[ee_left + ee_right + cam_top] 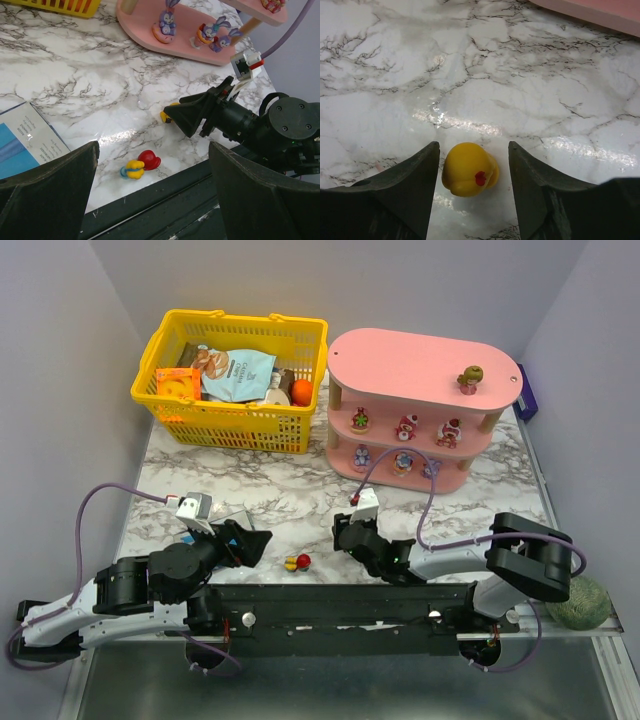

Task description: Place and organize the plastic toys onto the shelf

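Low on the marble table [250, 480], right gripper [340, 533] [473, 145] with fingers parted, pinching nothing. Straddles a yellow toy [469, 169] with a small red mark. Toy on the tabletop between the two fingers, close to both; contact hard to judge. Only an edge of it [164, 115] visible past the fingertip in the left wrist view.

Near the front edge, left gripper [255, 543] [153, 146] spread wide and empty, pointed toward the right gripper. Between the two grippers, apart from both, a red-and-yellow toy [296, 562] [141, 165] lying alone on the marble. Just beside the left finger, a flat blue-and-white box [25, 142] on the table.

At back right, shelf [400, 360] upright, three pink tiers.
- Top tier: one brownish figurine [470, 378] near the right end.
- Middle tier: a green-and-red figurine and two red-and-white ones [406, 427] in a row.
- Bottom tier: three purple-blue figurines [403, 462] in a row, rabbit-eared in the left wrist view.

Just left of the shelf, yellow basket [165, 340] with snack packets [235, 372] inside. At the far right, near the right arm's base, a green round object [578, 602].
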`<state>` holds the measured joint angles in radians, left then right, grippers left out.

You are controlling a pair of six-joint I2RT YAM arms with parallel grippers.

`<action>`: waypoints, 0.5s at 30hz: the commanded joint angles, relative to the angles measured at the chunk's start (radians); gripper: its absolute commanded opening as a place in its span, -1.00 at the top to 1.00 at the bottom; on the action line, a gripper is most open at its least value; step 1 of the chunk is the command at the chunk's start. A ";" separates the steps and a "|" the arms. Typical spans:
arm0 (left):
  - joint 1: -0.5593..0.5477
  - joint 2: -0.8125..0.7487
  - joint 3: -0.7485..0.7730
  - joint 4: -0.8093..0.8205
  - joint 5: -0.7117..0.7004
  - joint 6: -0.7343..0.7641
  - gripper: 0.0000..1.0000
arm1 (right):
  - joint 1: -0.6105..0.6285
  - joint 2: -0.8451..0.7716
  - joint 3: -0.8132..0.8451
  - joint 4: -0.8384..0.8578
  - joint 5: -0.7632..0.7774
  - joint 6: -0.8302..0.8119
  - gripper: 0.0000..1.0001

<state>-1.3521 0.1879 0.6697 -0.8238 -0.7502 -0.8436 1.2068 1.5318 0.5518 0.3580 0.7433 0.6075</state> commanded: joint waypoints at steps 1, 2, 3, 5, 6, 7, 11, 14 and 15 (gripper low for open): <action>-0.012 -0.010 0.005 -0.021 -0.043 -0.022 -0.98 | -0.003 0.028 0.008 0.052 -0.028 -0.011 -0.29; -0.013 -0.010 0.007 -0.021 -0.044 -0.020 -0.98 | -0.004 0.033 0.011 0.052 -0.032 -0.012 -0.30; -0.013 -0.010 0.007 -0.023 -0.046 -0.022 -0.98 | -0.003 0.036 0.010 0.052 -0.035 -0.011 -0.31; -0.013 -0.007 0.005 -0.023 -0.046 -0.022 -0.97 | -0.003 0.041 0.010 0.050 -0.038 -0.003 -0.30; -0.015 -0.008 0.007 -0.024 -0.046 -0.023 -0.98 | -0.003 0.042 0.008 0.050 -0.036 0.001 -0.26; -0.015 -0.008 0.005 -0.024 -0.046 -0.023 -0.98 | -0.003 0.041 0.010 0.050 -0.033 0.006 -0.24; -0.016 -0.010 0.007 -0.026 -0.047 -0.022 -0.97 | -0.003 0.044 0.013 0.038 -0.027 0.009 -0.16; -0.015 -0.011 0.008 -0.026 -0.047 -0.025 -0.98 | -0.003 0.042 0.016 0.029 -0.021 0.012 0.06; -0.015 -0.011 0.007 -0.026 -0.047 -0.025 -0.98 | -0.003 0.037 0.019 0.024 -0.019 0.012 0.28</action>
<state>-1.3571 0.1879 0.6697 -0.8406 -0.7525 -0.8471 1.2068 1.5597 0.5518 0.3744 0.7116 0.6121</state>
